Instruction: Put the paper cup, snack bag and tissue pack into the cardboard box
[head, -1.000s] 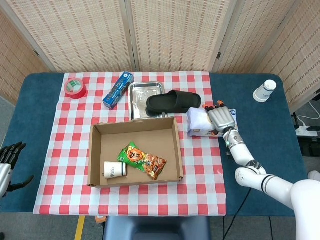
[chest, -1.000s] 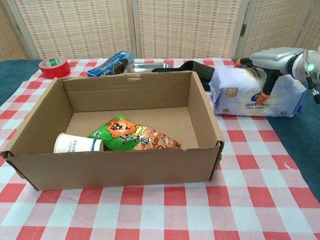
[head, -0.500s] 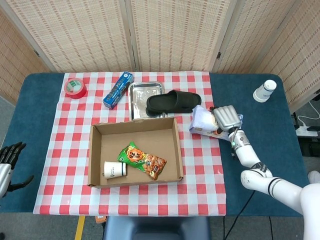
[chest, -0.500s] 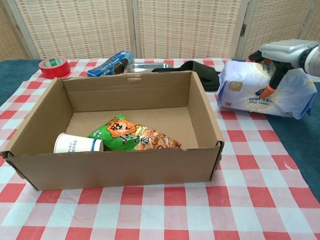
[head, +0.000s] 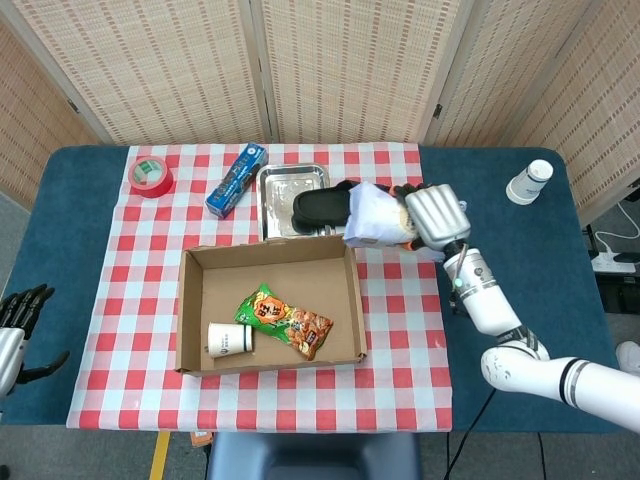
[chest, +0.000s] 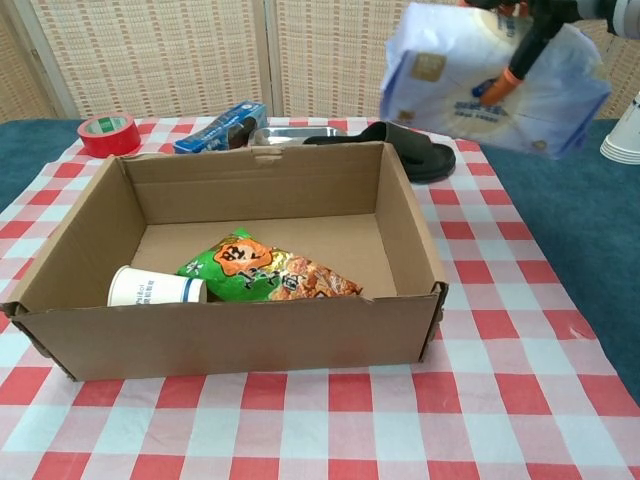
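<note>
Your right hand (head: 433, 215) grasps the tissue pack (head: 375, 216) with its fingers (chest: 508, 76) wrapped around it, and the pack is lifted off the table (head: 520, 255). In the head view it hangs over the slipper (head: 325, 206), near the far right corner of the box (head: 190, 310). In the chest view the pack is tilted and high above the checkered cloth (chest: 500, 350), to the right of the box opening.

The cup (head: 230, 339) lies on its side inside the box, near its front left corner. The snack bag (head: 285, 320) lies just beside the cup, in the middle of the box floor.

Your left hand (head: 20, 320) hangs at the left edge of the table, with fingers released and holding nothing.

Behind the box are a metal tray (head: 278, 185), a blue packet (head: 236, 181) and a red tape roll (head: 151, 176). A second cup (head: 529, 182) stands near the far right corner of the table.
</note>
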